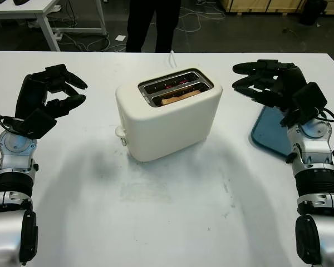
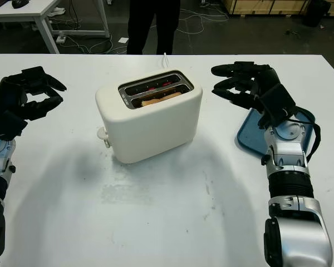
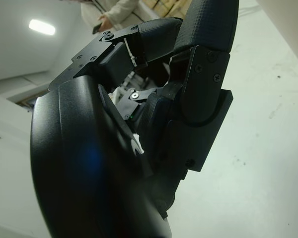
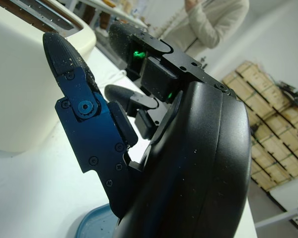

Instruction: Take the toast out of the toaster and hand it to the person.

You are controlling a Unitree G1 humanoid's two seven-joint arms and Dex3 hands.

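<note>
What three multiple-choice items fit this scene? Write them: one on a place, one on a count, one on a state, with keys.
1. Where does the blue tray lie?
A. beside the toaster, under the right hand
B. on top of the toaster
C. by the left hand

2. How many slots does the toaster have on top?
A. one
B. two
C. four

3. What is the state of the toast?
A. held in the right hand
B. lying on the tray
C. sitting in a toaster slot

Answers:
1. A: the tray sits on the white table, partly below the right hand.
2. B: two parallel slots show in the top.
3. C: the toast stands in the nearer slot; the left hand and the right hand both hold nothing, one on each side of the toaster.
</note>
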